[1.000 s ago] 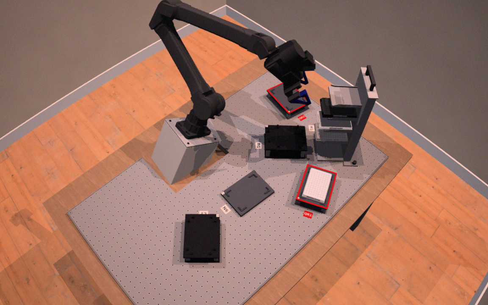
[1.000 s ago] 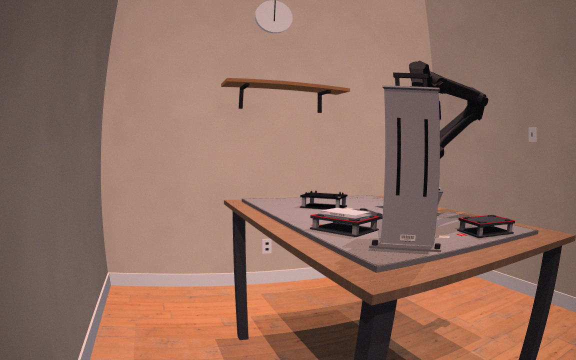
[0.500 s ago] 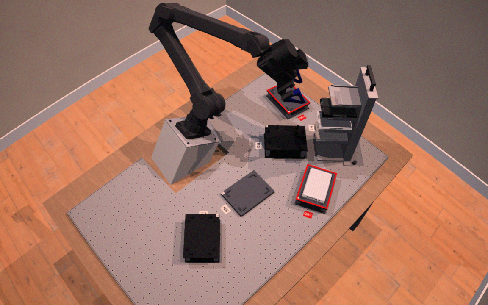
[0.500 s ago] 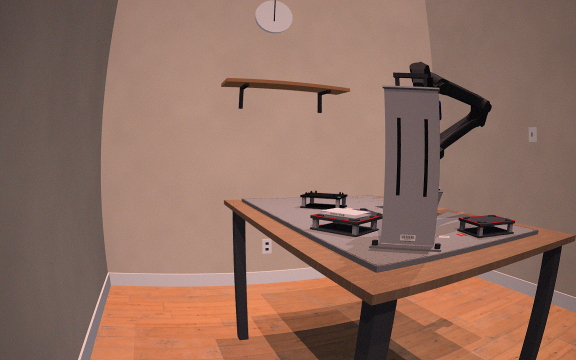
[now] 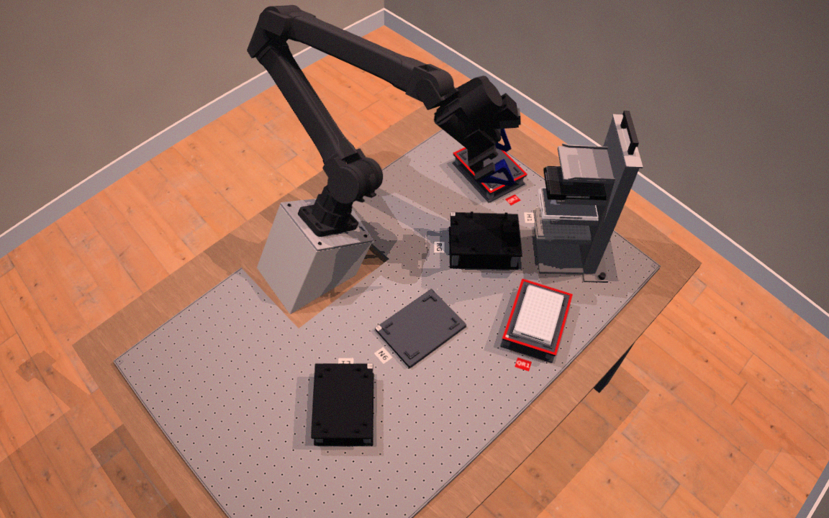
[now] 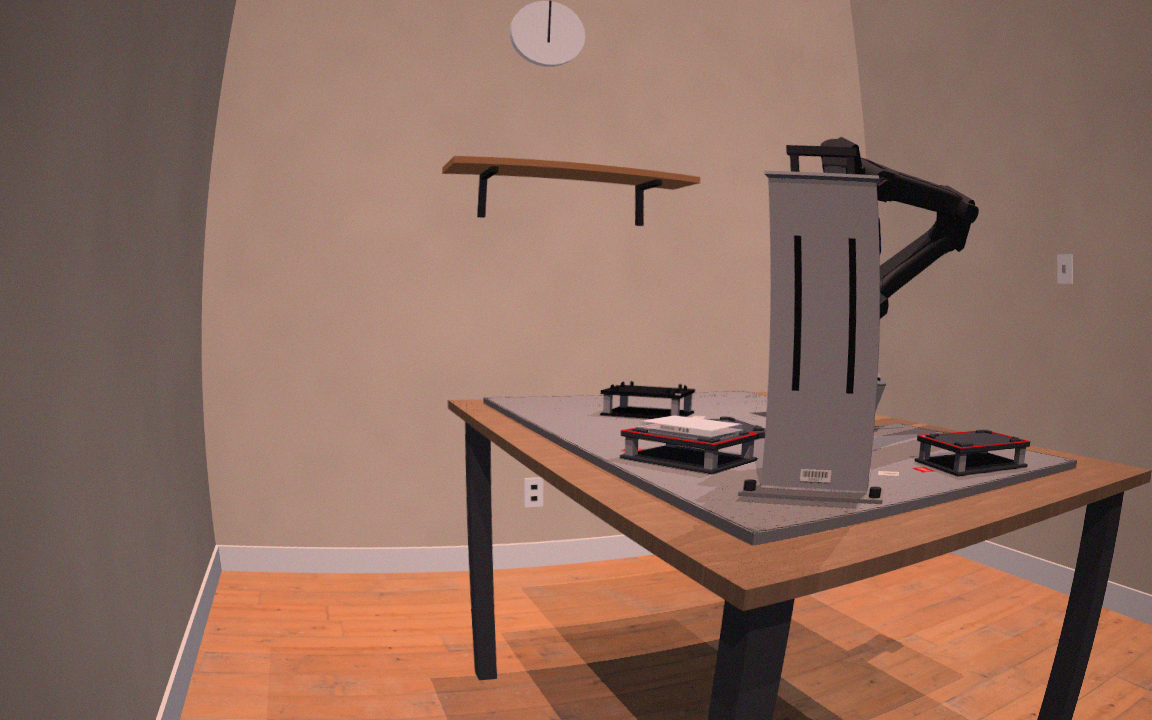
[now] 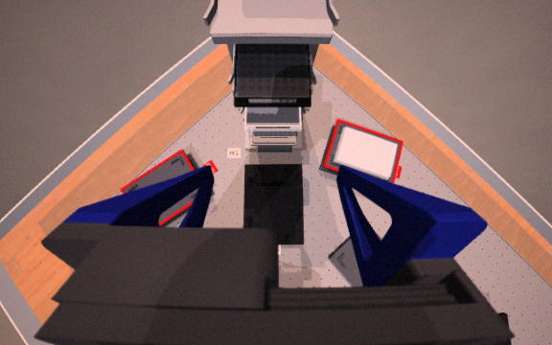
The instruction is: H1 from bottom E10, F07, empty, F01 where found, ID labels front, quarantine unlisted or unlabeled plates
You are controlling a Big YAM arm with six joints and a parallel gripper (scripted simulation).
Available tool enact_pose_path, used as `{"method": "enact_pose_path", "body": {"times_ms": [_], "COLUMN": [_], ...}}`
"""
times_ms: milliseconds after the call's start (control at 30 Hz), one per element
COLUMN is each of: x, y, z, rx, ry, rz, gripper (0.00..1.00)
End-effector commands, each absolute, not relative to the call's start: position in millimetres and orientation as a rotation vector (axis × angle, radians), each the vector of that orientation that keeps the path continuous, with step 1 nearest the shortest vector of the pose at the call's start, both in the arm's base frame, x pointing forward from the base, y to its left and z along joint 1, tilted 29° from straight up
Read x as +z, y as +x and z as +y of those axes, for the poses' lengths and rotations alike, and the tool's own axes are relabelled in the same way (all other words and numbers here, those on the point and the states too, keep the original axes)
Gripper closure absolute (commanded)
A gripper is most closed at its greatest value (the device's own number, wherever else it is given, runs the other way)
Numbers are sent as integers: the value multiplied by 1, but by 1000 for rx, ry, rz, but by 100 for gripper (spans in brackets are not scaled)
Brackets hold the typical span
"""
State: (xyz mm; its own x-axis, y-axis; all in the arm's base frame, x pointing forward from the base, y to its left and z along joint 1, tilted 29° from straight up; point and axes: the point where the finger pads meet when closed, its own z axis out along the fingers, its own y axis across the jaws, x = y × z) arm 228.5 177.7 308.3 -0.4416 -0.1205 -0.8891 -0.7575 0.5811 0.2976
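Overhead, we see the black landing nest (image 5: 342,403) bare at left, then our gripper (image 5: 496,168) hanging with jaws wide apart and nothing between them, likely surveying the plate rack (image 5: 612,193), whose plates sit stacked at right.

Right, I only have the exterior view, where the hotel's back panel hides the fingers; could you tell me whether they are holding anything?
Observer: No, the blue fingers stand wide apart with nothing between them.
Operator: Thank you. Which way do they point?
Observer: Down, before the open front of hotel H1.
Operator: And what is in its slots?
Observer: A black plate sits in an upper slot, above paler plates.
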Motion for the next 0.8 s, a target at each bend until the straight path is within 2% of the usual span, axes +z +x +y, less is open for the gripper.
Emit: {"method": "enact_pose_path", "body": {"times_ms": [0,33,67,133,600,633,767], "x": [321,321,353,316,295,319,287], "y": [226,226,227,226,229,231,229], "z": [182,182,183,185,195,197,199], "rx": [895,895,881,896,900,893,901], "ry": [-713,-713,-721,-713,-710,-713,-709], "rz": [1865,1865,1805,1866,1879,1836,1882], "gripper": [0,0,0,0,0,0,0]}}
